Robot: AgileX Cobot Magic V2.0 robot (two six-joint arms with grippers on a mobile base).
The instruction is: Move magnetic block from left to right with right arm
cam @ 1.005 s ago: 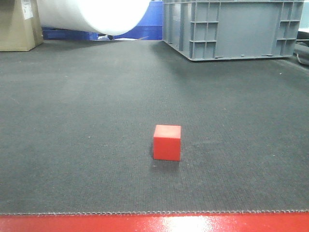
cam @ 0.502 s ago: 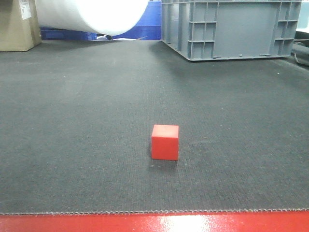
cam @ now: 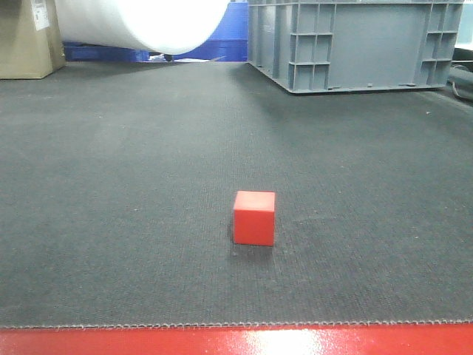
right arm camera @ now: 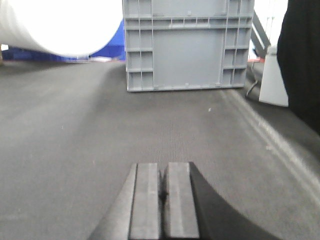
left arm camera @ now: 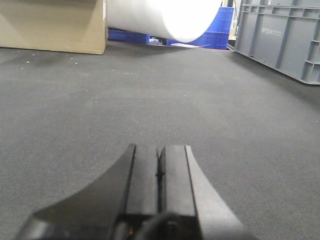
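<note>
The magnetic block (cam: 254, 217), a small red cube, rests alone on the dark mat (cam: 133, 192) near the front edge in the front view. No arm shows in that view. My left gripper (left arm camera: 160, 150) is shut with nothing between its fingers, well above the bare mat. My right gripper (right arm camera: 162, 167) is likewise shut and empty, pointing across the mat toward the grey crate (right arm camera: 187, 45). The cube appears in neither wrist view.
A grey crate (cam: 355, 44) stands at the back right of the mat. A white roll (cam: 140, 22), blue bins (cam: 222, 37) and a cardboard box (cam: 26, 37) sit at the back left. A red strip (cam: 236, 342) borders the mat's front edge.
The front view has shifted by a few pixels, so the cube appears slightly displaced; it has not visibly moved on the mat.
</note>
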